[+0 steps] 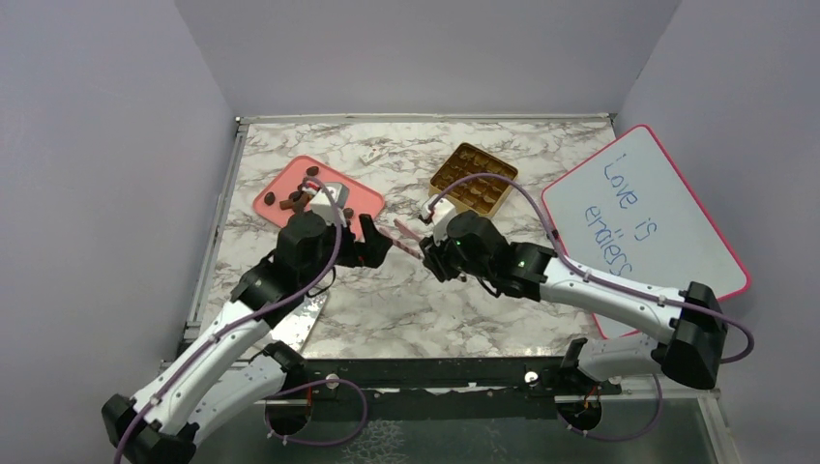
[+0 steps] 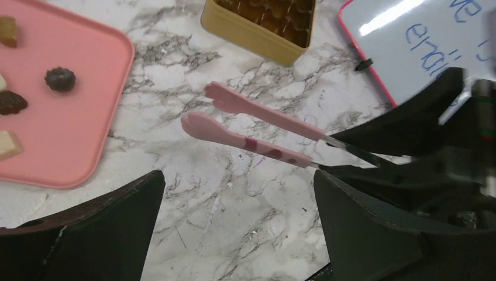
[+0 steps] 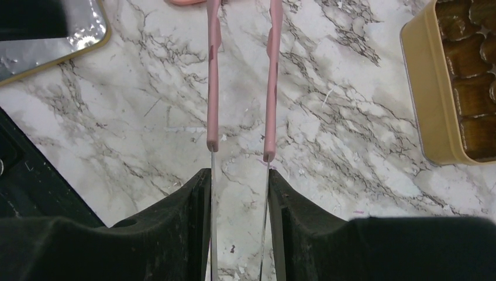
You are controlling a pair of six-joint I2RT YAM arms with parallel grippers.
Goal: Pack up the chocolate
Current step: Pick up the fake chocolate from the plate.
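Chocolate (image 2: 60, 78) dark, seemingly ridged; left gripper (image 2: 237, 175) gapes empty, right gripper (image 3: 238, 172) pinches tweezers (image 3: 213, 88)

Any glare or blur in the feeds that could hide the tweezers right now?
Left wrist: glare streak on the whiteboard, blur at the right edge, tweezers sharp. Right wrist: tweezers crisp, glints on the shiny lid. Top: even light, no glare.

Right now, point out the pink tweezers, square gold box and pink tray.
pink tweezers (image 3: 213, 88): right wrist view, left arm.
square gold box (image 2: 251, 36): left wrist view, wall.
pink tray (image 2: 76, 129): left wrist view, bare floor.
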